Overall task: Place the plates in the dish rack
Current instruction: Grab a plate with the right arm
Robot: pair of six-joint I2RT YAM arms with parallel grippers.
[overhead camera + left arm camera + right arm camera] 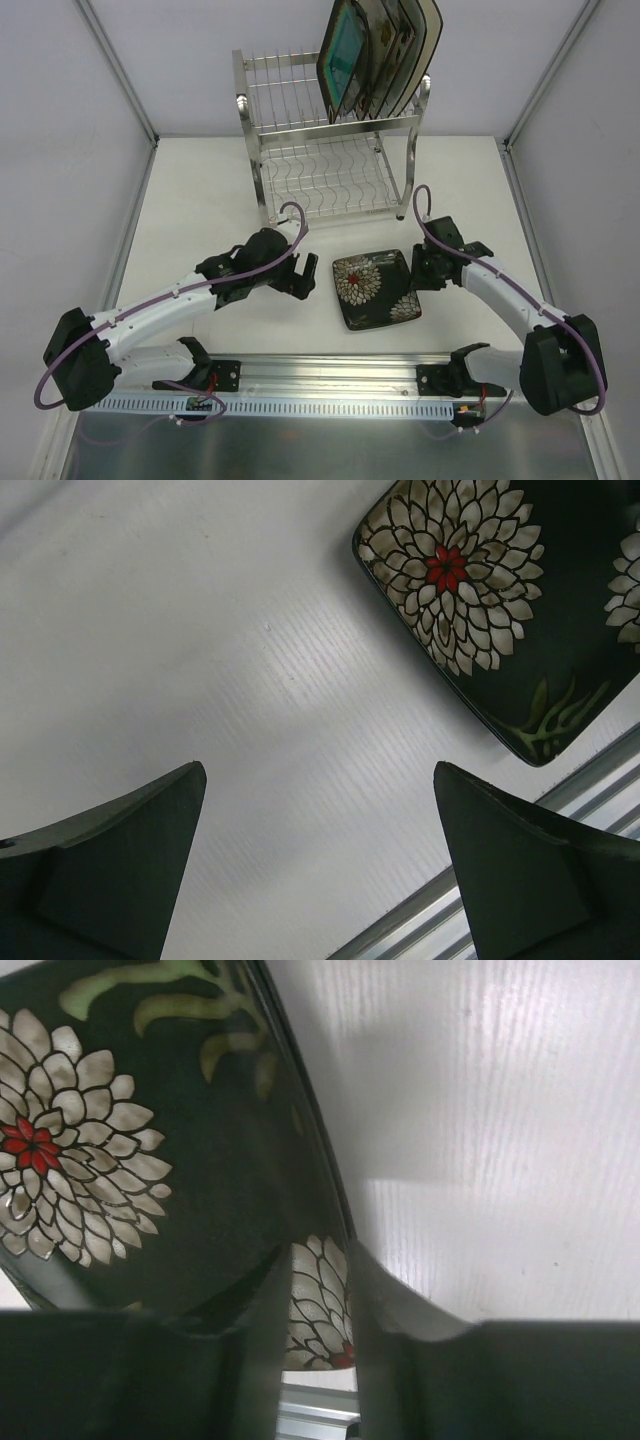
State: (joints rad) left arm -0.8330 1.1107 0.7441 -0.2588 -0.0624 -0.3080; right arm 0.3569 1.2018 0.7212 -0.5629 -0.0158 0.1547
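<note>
The dish rack [300, 130] stands at the far side of the white table [200, 200], and several plates [385, 50] stand upright on edge in the right part of its upper shelf, close one behind the other; the front one has a teal centre. The lower shelf shows only its wires. One dark plate with white flowers [372, 288] lies flat on the table in front of the rack, between the two arms. The left gripper [303, 283] is well above the table just beside the left edge of this plate, and its fingers [120, 860] are spread wide with only bare table between them; in the left wrist view the corner of the plate [470, 570] is apart from both fingers. The right gripper [418, 283] is at the right edge of the same plate. In the right wrist view its fingers [400, 1330] are close together and stand on both sides of the plate's rim [330, 1190], one over the flowered face and one on the outside, but I cannot tell if they already press on it.
</note>
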